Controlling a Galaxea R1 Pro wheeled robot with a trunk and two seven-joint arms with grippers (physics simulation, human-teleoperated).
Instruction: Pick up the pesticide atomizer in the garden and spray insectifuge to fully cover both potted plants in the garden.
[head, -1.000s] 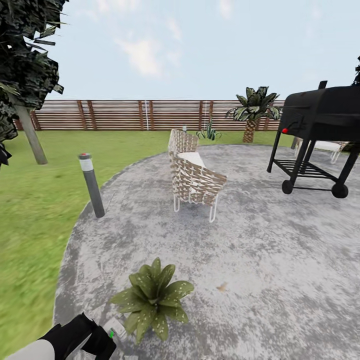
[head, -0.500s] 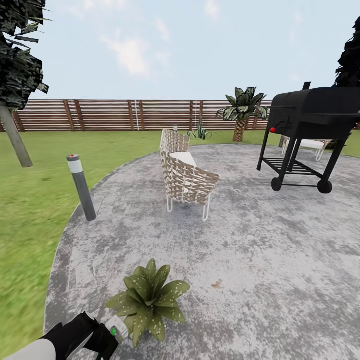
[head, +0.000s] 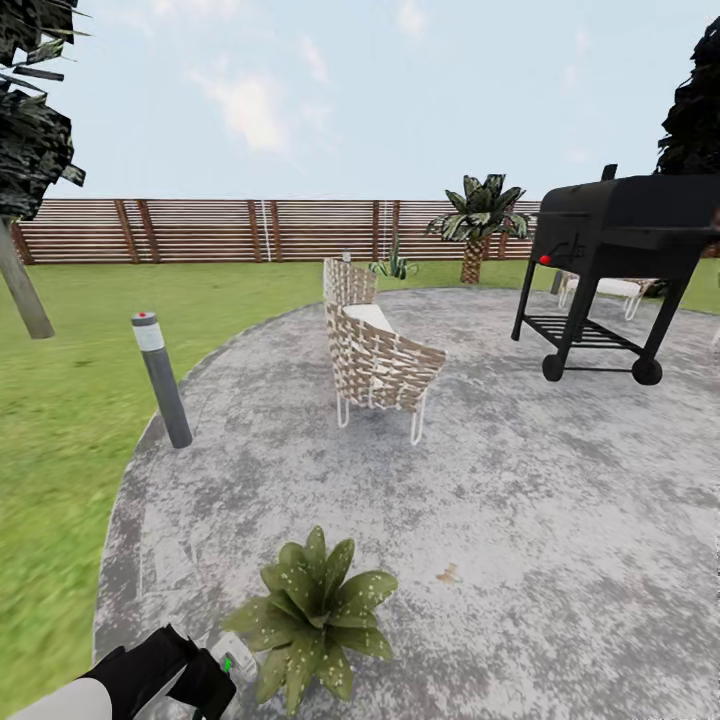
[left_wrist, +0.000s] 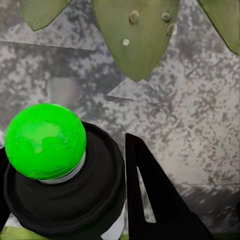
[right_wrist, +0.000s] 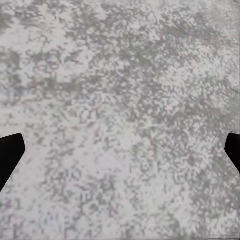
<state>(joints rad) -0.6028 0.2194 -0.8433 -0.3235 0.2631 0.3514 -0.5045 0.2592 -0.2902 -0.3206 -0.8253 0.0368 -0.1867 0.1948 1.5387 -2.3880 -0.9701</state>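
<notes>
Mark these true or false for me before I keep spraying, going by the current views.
1. The left pincer holds a dark spray bottle with a green dot on its head. True.
2. The speckled green rosette plant stands on the grass. False: it stands on the mottled grey paved patio.
3. The right pincer grips a leaf. False: its tips are wide apart over bare paving.
4. The woven wicker chair stands beyond the plant. True.
5. The black wheeled grill lies tipped over. False: it stands upright.
</notes>
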